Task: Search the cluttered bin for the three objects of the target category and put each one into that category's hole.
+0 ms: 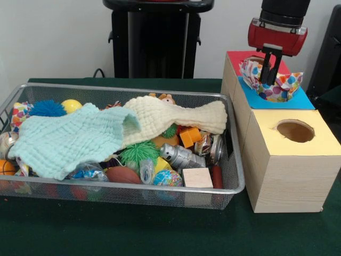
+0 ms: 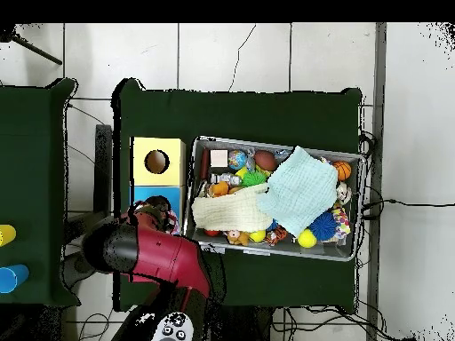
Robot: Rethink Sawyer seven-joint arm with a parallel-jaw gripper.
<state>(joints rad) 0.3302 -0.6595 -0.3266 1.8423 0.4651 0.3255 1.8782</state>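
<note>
A polka-dot cloth (image 1: 277,85) is bunched up in the hole of the blue section (image 1: 303,101) of the wooden box, half sticking out. My gripper (image 1: 269,80) reaches straight down into it, shut on the cloth. In the wire bin (image 1: 160,89) lie a mint-green cloth (image 1: 69,138) on the left and a cream cloth (image 1: 170,114) across the middle, both draped over toys. From above, the red arm (image 2: 169,253) covers the gripper and the box's red section; the mint cloth (image 2: 300,191) and cream cloth (image 2: 233,213) show in the bin.
The box also has a red section (image 1: 237,56) behind and a yellow section (image 1: 319,141) with an open round hole (image 1: 295,130) in front. The bin holds a silver can (image 1: 181,156), a wooden block (image 1: 197,177), an orange cube (image 1: 190,136), spiky balls and several other toys.
</note>
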